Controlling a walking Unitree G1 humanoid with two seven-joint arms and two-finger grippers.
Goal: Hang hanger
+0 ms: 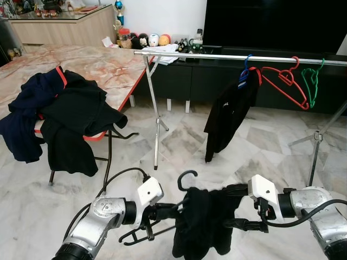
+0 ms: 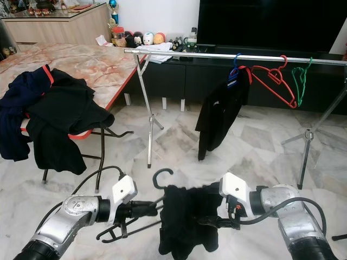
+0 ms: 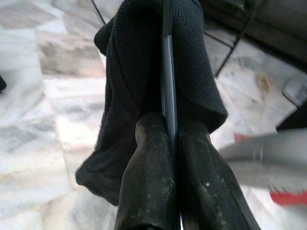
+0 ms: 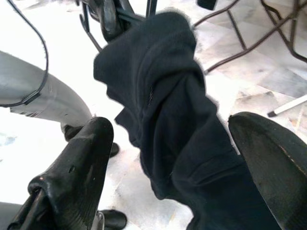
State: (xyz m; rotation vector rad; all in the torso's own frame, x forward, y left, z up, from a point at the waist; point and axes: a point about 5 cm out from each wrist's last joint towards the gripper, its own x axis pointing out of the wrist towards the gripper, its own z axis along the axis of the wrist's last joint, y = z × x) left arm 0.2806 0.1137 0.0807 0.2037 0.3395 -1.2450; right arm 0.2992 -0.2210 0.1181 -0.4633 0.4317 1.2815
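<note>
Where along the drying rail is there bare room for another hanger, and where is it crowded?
The rail is bare from its left end above the leg up to the blue hanger carrying a black garment. Beyond that it is crowded: red hanger and green hanger sit close together.

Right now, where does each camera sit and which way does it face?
Head eyes: look forward and down at the rail, both arms, black hanger between them.
Left wrist: along its shut fingers pinching the hanger bar, black garment beyond.
Right wrist: between its open fingers at the garment.
Shared: garment and hanger.
</note>
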